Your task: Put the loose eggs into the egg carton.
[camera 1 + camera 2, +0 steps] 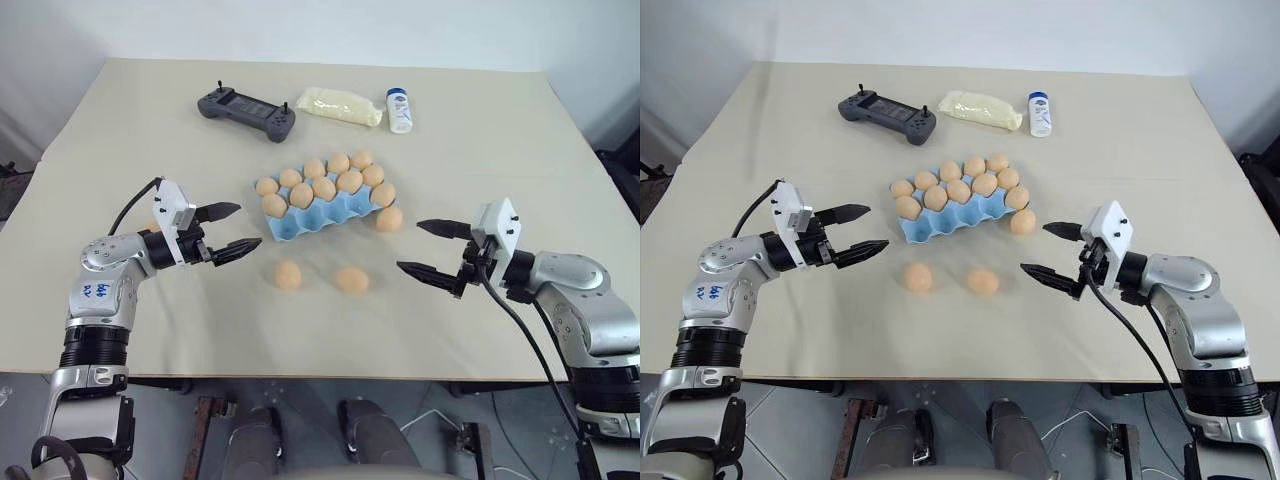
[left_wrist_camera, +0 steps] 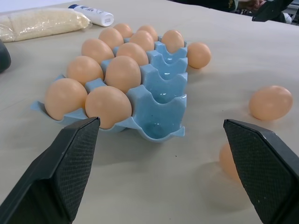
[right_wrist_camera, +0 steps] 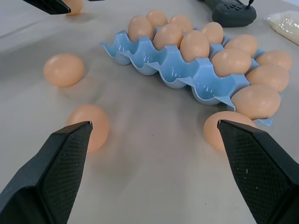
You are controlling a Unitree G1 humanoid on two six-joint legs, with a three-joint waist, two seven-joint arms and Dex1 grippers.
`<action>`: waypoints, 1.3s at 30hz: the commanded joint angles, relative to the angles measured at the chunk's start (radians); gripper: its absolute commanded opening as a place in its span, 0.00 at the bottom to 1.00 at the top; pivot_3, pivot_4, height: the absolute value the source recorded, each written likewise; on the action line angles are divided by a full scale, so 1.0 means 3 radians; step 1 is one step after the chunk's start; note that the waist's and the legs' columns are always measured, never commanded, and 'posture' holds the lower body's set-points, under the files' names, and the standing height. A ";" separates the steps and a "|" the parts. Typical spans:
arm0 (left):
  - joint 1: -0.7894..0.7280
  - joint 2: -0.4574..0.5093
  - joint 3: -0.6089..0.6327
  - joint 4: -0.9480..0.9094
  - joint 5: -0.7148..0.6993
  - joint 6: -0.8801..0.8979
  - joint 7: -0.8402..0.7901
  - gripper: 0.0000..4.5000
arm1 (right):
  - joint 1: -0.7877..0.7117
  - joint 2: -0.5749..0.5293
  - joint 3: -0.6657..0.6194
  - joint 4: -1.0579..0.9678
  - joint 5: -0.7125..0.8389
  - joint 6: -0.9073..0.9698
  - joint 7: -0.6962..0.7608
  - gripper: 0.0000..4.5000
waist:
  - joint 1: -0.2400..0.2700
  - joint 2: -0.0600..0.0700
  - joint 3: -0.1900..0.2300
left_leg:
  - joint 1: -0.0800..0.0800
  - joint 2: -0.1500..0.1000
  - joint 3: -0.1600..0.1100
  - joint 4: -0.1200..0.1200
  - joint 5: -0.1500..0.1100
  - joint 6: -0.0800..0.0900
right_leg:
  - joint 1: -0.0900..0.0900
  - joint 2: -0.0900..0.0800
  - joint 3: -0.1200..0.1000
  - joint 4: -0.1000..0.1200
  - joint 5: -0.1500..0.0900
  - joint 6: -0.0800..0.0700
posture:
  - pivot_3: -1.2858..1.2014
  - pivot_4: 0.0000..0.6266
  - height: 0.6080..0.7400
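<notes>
the carton [image 1: 325, 213] sits mid-table with ten eggs [image 1: 324, 187] filling its two far rows, while the near row of cups [image 2: 161, 95] is empty but for one egg at its right end. three loose eggs lie on the table: one [image 1: 389, 218] touching the carton's right end, two [image 1: 288, 275] [image 1: 351, 279] just in front. the left gripper [image 1: 228, 231] and right gripper [image 1: 427, 248] hover either side, fingers spread apart, holding nothing.

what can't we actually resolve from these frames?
- An egg beyond the left gripper: head views, mostly hidden by the wrist.
- Bottle label: head views, too small to read.
- Egg carton far-row cups: every view, covered by eggs, so cup count is uncertain.
- Egg by the finger: left wrist view, partly covered.
</notes>
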 commanded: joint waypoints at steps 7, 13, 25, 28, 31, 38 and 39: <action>-0.0038 -0.0022 0.0050 -0.0079 0.0019 -0.0029 0.0178 1.00 | 0.0040 -0.0045 -0.0129 -0.0137 0.0080 -0.0008 -0.0031 1.00 | 0.0002 0.0000 0.0000 | 0.0000 0.0000 -0.0002 0.0000 0.0000 0.0001 | 0.0000 0.0000 0.0001 0.0000 0.0000 0.0001 | 0.52 0.24 1.00; -0.0099 -0.0029 0.0089 -0.0071 -0.0048 0.0044 0.0182 1.00 | 0.0068 -0.0030 -0.0172 -0.0232 0.0110 0.0044 -0.0124 1.00 | 0.0002 0.0000 0.0000 | 0.0000 0.0000 -0.0002 0.0000 0.0000 0.0000 | 0.0000 0.0000 0.0001 0.0000 0.0000 0.0001 | 0.52 0.24 1.00; -0.0081 0.0070 -0.0007 -0.0188 -0.0179 0.0367 -0.0174 1.00 | 0.1295 -0.0241 -0.0778 -0.1613 0.0607 0.0895 -0.0564 1.00 | 0.0021 0.0000 0.0000 | -0.0003 0.0004 -0.0006 -0.0015 0.0000 -0.0001 | 0.0000 0.0000 -0.0001 -0.0016 0.0000 0.0001 | 0.52 0.24 1.00; -0.0043 0.0047 0.0038 -0.0223 -0.0308 0.0392 -0.0375 1.00 | 0.1758 -0.0284 -0.0979 -0.1934 0.0669 0.1017 -0.0606 1.00 | 0.0021 0.0000 0.0000 | -0.0004 0.0002 -0.0006 -0.0014 -0.0001 0.0000 | 0.0001 -0.0001 0.0000 -0.0016 0.0000 0.0001 | 0.52 0.24 1.00; -0.0013 0.0017 0.0062 -0.0221 -0.0382 0.0378 -0.0503 1.00 | 0.1983 -0.0269 -0.1157 -0.2075 0.0758 0.1087 -0.0678 1.00 | 0.0000 -0.0001 -0.0001 | 0.0001 0.0002 -0.0006 -0.0012 0.0000 0.0001 | 0.0004 0.0000 0.0004 -0.0014 0.0003 0.0005 | 0.52 0.24 1.00; 0.0067 0.0020 0.0040 -0.0198 -0.0395 0.0184 -0.0813 1.00 | 0.1841 -0.0149 -0.1030 -0.2107 0.0829 0.1057 -0.0910 1.00 | -0.0010 -0.0003 -0.0002 | 0.0014 -0.0006 -0.0006 -0.0019 0.0002 0.0016 | 0.0010 0.0000 0.0010 -0.0015 0.0017 0.0001 | 0.52 0.24 1.00; 0.0077 0.0020 0.0054 -0.0197 -0.0389 0.0152 -0.0822 1.00 | 0.1710 -0.0078 -0.0906 -0.2062 0.0812 0.1062 -0.0999 1.00 | -0.0012 -0.0003 -0.0002 | 0.0015 -0.0005 -0.0005 -0.0020 0.0000 0.0021 | 0.0010 0.0000 0.0011 -0.0016 0.0019 -0.0002 | 0.52 0.24 1.00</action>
